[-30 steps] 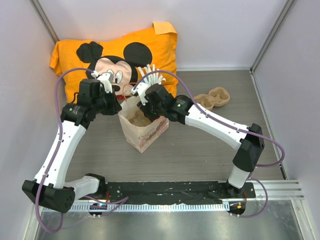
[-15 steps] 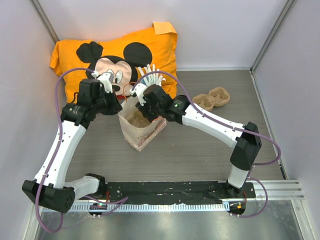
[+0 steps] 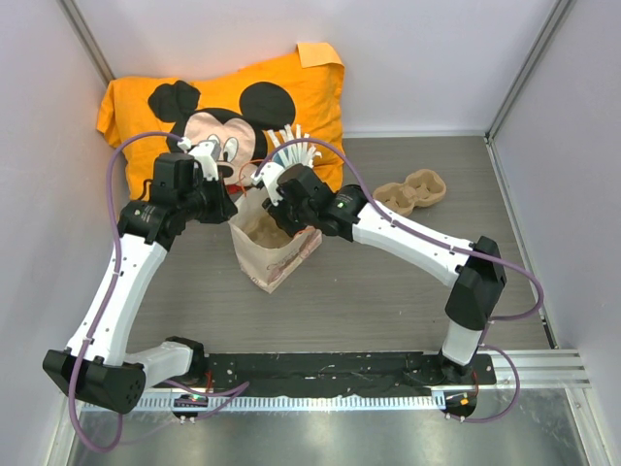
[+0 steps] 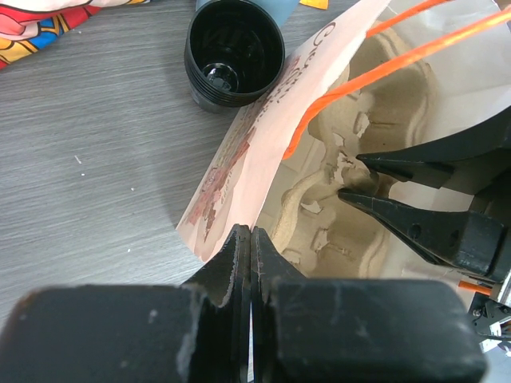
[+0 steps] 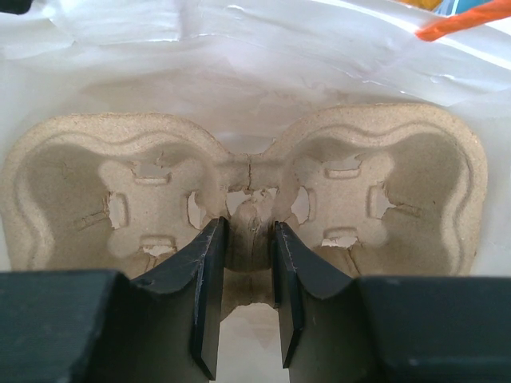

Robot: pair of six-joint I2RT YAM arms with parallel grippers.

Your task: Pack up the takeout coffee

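Left end effector (image 4: 251,235) pinching bag (image 4: 239,152); black cup (image 4: 233,52) beside; carrier (image 5: 383,144) inside

Grey wood-grain table (image 3: 388,291), viewed from above. An orange cartoon-printed cushion (image 3: 291,97) is laid across the far left corner. A paper bag (image 3: 286,262) is stood upright just in front of it (mouth open). A deep black cup is set touching the bag's side, and a moulded pulp carrier (image 3: 412,191) is placed well apart to the right.
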